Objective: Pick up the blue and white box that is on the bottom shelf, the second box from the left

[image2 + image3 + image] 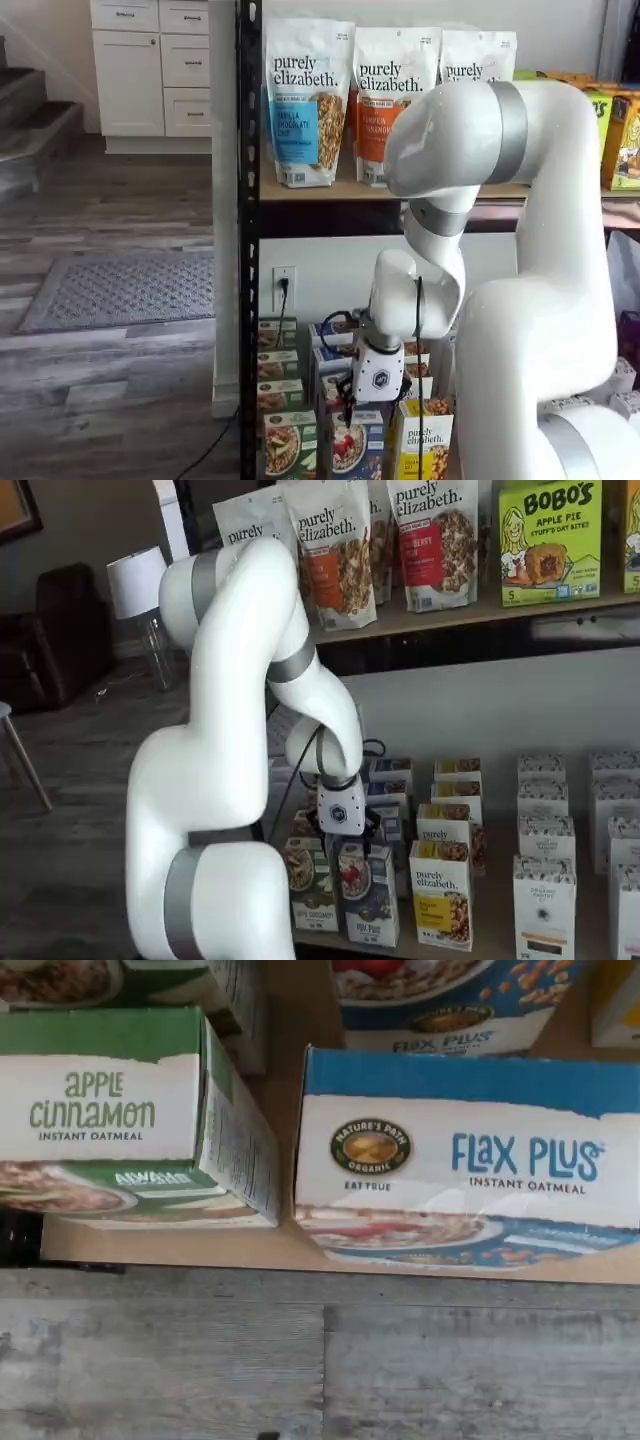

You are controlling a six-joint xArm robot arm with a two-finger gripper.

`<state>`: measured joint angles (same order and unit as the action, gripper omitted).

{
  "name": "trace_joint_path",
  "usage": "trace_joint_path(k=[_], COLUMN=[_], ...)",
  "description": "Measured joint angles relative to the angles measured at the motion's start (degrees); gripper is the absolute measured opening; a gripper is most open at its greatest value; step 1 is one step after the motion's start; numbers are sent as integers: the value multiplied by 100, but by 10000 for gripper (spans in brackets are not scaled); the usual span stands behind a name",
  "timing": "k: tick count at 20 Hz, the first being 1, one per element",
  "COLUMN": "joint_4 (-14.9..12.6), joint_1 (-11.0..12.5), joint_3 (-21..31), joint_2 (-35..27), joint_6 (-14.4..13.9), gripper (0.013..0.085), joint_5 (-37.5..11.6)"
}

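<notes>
The blue and white box takes up the right part of the wrist view from above, with "Flax Plus" lettering and a round green logo on its top. In both shelf views it stands at the front of the bottom shelf, showing a bowl with red berries. My gripper hangs just above the box's top, white body over dark fingers. I cannot make out a gap between the fingers, and no box is in them.
A green-fronted Apple Cinnamon carton stands close beside the blue box, and a yellow purely elizabeth carton on its other side. More cartons stand in rows behind. Granola bags line the upper board. A black post flanks the rack.
</notes>
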<state>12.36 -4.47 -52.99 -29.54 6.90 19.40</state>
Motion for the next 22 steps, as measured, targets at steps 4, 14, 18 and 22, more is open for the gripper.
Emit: trace_joint_path(k=[4, 14, 18, 22], joint_4=[5, -204, -613, -771], joint_1=[9, -28, -19, 8], joint_3=[-239, -628, -690, -740], joint_2=[-190, -507, -581, -633], joint_6=[6, -229, -598, -718], gripper=[850, 850, 850, 850], joint_5=[86, 100, 15, -47])
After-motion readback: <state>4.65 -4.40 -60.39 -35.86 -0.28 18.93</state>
